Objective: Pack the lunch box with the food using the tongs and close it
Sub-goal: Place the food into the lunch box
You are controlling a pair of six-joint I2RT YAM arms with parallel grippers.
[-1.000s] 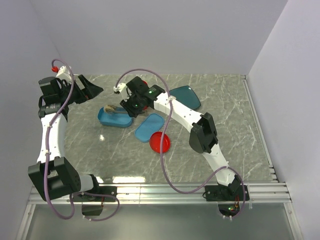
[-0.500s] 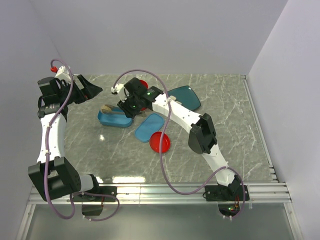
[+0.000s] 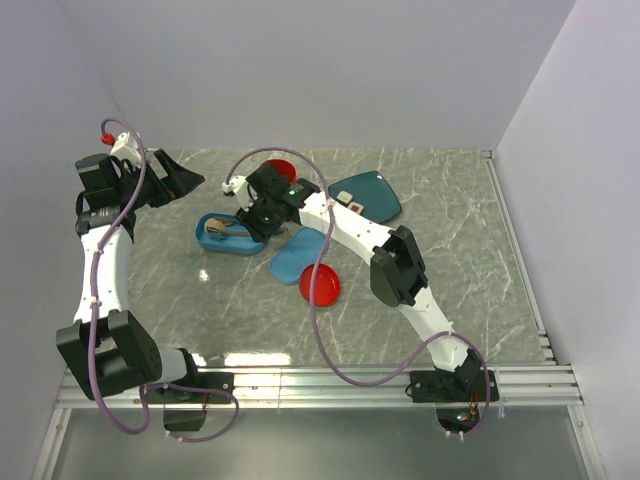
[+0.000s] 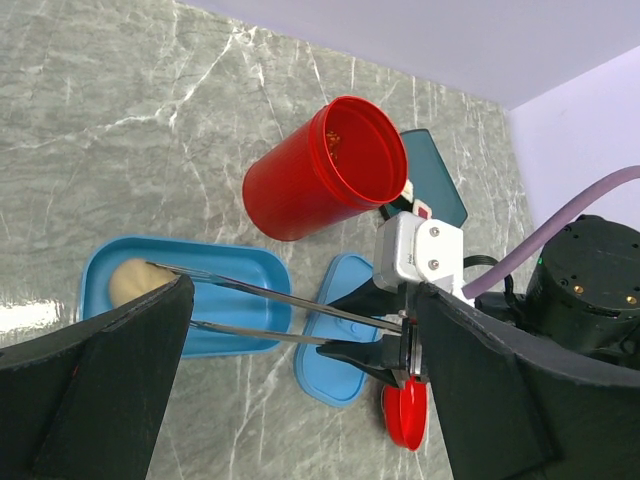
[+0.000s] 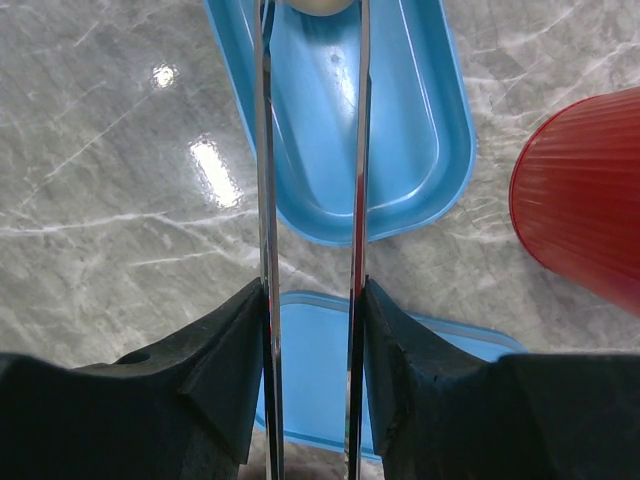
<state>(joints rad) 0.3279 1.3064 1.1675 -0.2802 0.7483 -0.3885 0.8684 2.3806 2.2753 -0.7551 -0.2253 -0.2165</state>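
The light-blue lunch box (image 3: 240,243) (image 5: 410,130) (image 4: 235,290) lies open left of centre, with its flat lid (image 3: 298,256) (image 5: 310,360) beside it. A beige ball of food (image 4: 130,282) (image 5: 315,4) rests at the box's left end, between the tips of the silver tongs (image 5: 265,180) (image 4: 290,298). My right gripper (image 3: 263,214) (image 5: 312,295) holds the tongs' two arms, just above the lid. A few more food pieces (image 3: 352,207) sit on the teal plate (image 3: 375,190). My left gripper (image 3: 186,180) (image 4: 300,290) hangs wide open, above and behind the box, holding nothing.
A red cup (image 3: 280,170) (image 4: 320,175) (image 5: 585,200) stands upright behind the box. A red round dish (image 3: 322,285) (image 4: 405,415) sits in front of the lid. Walls close off the back and both sides.
My right arm has lowered the tongs, bringing the beige ball down into the box. The tongs' arms have spread slightly. The left arm has stayed put.
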